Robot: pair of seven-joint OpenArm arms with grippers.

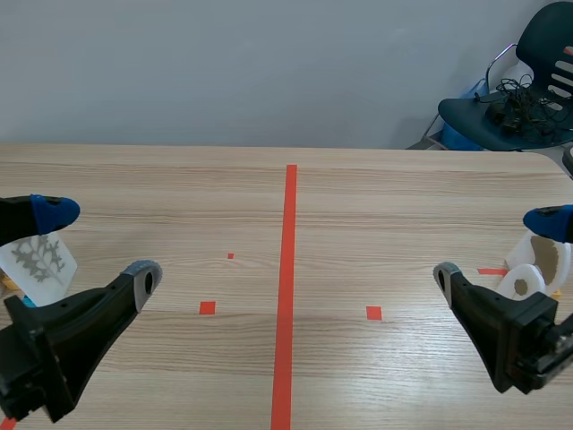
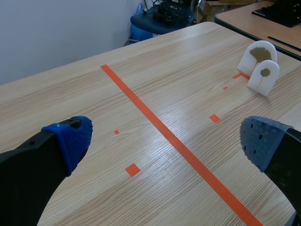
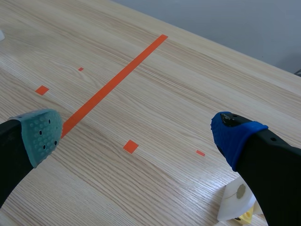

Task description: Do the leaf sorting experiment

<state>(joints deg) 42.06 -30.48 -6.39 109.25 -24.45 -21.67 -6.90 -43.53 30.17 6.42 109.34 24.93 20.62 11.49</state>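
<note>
A white card with a grey leaf print (image 1: 40, 258) leans at the table's left edge, behind my left gripper (image 1: 98, 242), which is open and empty. At the right edge stand two white arch-shaped cards: a taller one with a brown leaf (image 1: 546, 255) and a smaller one (image 1: 522, 282). My right gripper (image 1: 497, 248) is open just in front of them. In the left wrist view the gripper (image 2: 167, 141) is open over bare wood, with the tall card (image 2: 257, 54) and the small card (image 2: 265, 75) far ahead. In the right wrist view the gripper (image 3: 136, 134) is open, and a white card (image 3: 237, 200) sits beside its blue finger.
An orange-red tape line (image 1: 288, 287) runs down the middle of the table. A dark chair with cables (image 1: 528, 90) stands past the far right corner. A small yellow piece (image 3: 247, 217) lies under the white card on the right. A second table (image 2: 263, 19) stands beyond.
</note>
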